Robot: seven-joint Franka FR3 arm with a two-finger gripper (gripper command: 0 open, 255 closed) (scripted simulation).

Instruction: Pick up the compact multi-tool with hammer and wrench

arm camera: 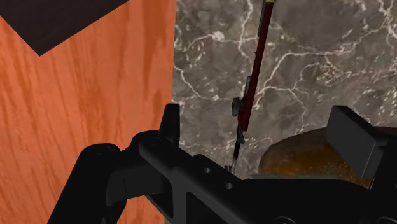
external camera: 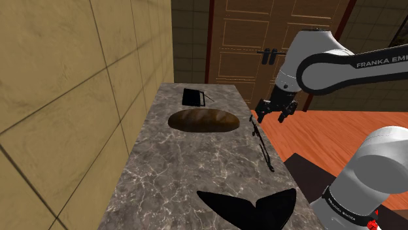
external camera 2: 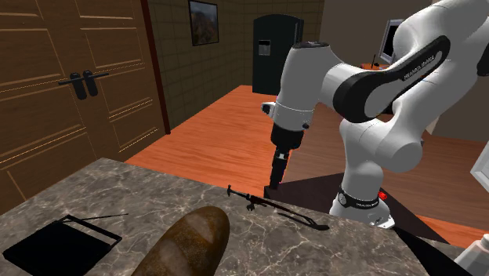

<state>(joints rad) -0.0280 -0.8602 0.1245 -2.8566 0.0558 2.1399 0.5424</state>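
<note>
The multi-tool (external camera: 262, 145) is a thin, long, dark red and black thing lying on the grey marble counter (external camera: 189, 170), close to the edge at the shoulder view's right. In the second exterior view the multi-tool (external camera 2: 265, 205) lies just beyond the bread, with a small head at its end. My gripper (external camera: 273, 117) hovers open above the tool's far end, near the counter's edge, holding nothing. In the wrist view the multi-tool (arm camera: 254, 73) runs away from the gripper (arm camera: 261, 130), between the spread fingers (arm camera: 170, 121).
A brown bread loaf (external camera: 203, 121) lies mid-counter beside the tool. A flat black tray-like thing (external camera: 194, 98) sits at the far end, and a black winged shape (external camera: 248, 206) lies at the near end. A tiled wall borders the shoulder view's left; orange wooden floor (external camera 2: 227, 133) lies beyond the edge.
</note>
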